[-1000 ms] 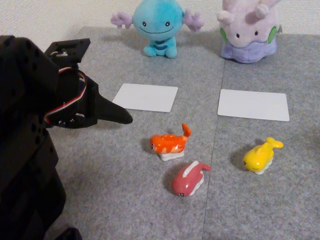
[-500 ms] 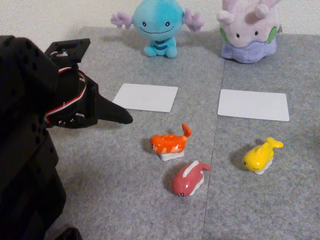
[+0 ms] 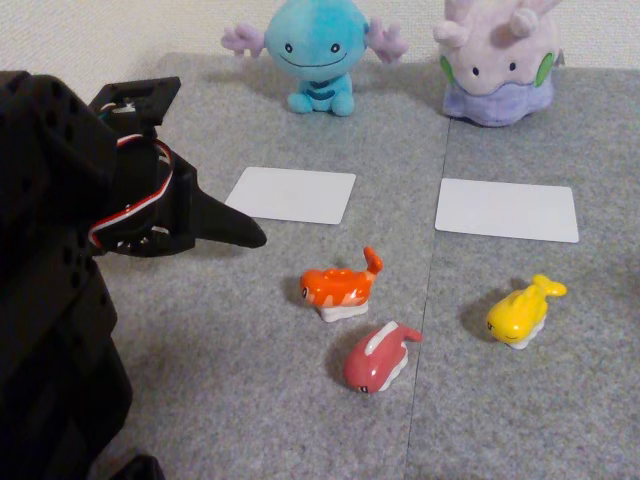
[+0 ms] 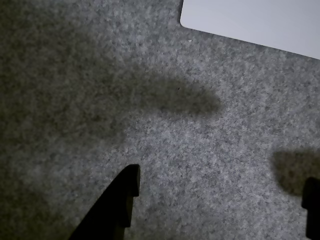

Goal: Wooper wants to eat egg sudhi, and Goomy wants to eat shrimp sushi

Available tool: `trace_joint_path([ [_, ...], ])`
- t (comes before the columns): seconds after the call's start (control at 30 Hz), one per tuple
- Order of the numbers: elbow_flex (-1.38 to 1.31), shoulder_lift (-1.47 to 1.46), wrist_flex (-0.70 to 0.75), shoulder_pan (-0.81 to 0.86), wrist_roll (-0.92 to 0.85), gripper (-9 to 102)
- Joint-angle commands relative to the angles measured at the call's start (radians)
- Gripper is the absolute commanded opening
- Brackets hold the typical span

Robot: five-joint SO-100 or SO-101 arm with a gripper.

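Observation:
Blue Wooper (image 3: pixel 313 52) sits at the back left of the fixed view and lilac Goomy (image 3: pixel 497 62) at the back right. The yellow egg sudhi (image 3: pixel 523 311) lies on the grey mat at the right front. The orange striped shrimp sushi (image 3: pixel 342 286) lies near the middle. My black gripper (image 3: pixel 250 235) hovers at the left, its tip pointing right, apart from all the figures. In the wrist view the gripper (image 4: pixel 220 192) stands open over bare mat, with nothing between its fingers (image 4: pixel 122 200).
A white card (image 3: pixel 291 194) lies in front of Wooper, its corner (image 4: pixel 250 22) visible from the wrist. Another white card (image 3: pixel 507 209) lies in front of Goomy. A pink-red figure (image 3: pixel 379 359) with a white stripe lies in front of the shrimp sushi.

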Motion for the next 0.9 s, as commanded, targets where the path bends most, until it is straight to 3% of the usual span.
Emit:
trace_joint_path([
  [0.0,-0.008,0.009,-0.02,-0.005,0.005,38],
  [0.13,-0.008,0.008,-0.133,0.025,-0.014,38],
  [0.37,-0.077,-0.002,-0.133,0.052,-0.014,38],
  [0.7,-0.52,-0.038,0.098,0.055,-0.015,38],
  [0.87,-0.71,-0.253,0.153,0.225,-0.017,38],
])
